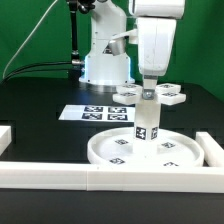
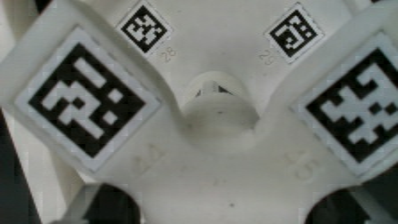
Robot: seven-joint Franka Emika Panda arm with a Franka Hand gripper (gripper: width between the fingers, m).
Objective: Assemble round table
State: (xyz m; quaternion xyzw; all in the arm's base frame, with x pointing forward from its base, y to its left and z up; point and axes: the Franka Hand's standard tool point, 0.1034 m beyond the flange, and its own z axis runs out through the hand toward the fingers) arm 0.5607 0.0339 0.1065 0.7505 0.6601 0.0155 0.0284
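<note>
The large round rimmed disc (image 1: 112, 152) lies flat on the black table near the front rail. The short thick leg (image 1: 147, 124) stands upright at the disc's middle, with tags on its sides. My gripper (image 1: 148, 94) comes straight down over the leg's top and is shut on the flat foot. In the wrist view the foot (image 2: 214, 120) fills the picture, with large tags on both sides and a small hole in its middle. My gripper (image 2: 221, 206) has its dark fingers either side of the white body. The flat foot (image 1: 172, 96) is held in my gripper, above the leg.
The marker board (image 1: 92, 113) lies at the exterior view's left of the foot. White border rails run along the front (image 1: 100, 179), the right (image 1: 211, 150) and the left (image 1: 5, 135). The robot's base (image 1: 105, 65) stands at the back.
</note>
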